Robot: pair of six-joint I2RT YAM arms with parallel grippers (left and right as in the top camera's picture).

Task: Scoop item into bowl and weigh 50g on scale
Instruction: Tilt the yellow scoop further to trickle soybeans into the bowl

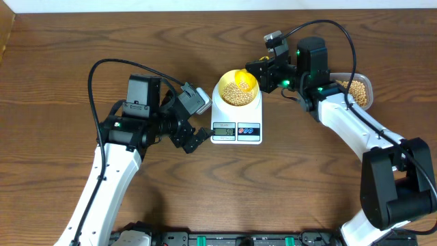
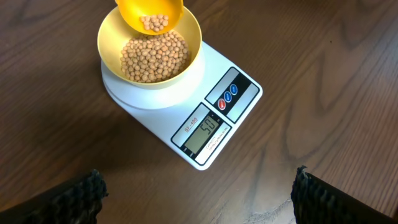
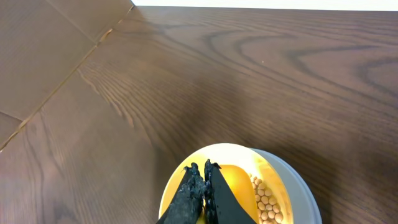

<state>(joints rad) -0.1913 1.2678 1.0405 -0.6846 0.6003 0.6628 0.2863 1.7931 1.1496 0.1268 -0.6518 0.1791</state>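
**Last beans over the bowl (image 2: 194,45), on the scale (image 2: 163,118) mid-desk, nearer the far edge.**
The right gripper (image 1: 268,73) is clenched on the scoop (image 2: 149,15) above the beans (image 2: 153,57), while the left gripper (image 1: 194,137) hangs released. The display (image 2: 202,130) seems on target, so keep the scoop level and tip nothing more.

We read 50 on the display (image 2: 209,129) of the scale (image 2: 180,99), just ahead of the left claw (image 2: 199,177). Small print (image 2: 188,124) beside it, on the scale's face, seems to say SF-400. The marks on the three buttons (image 2: 230,93) beyond are too small for us.
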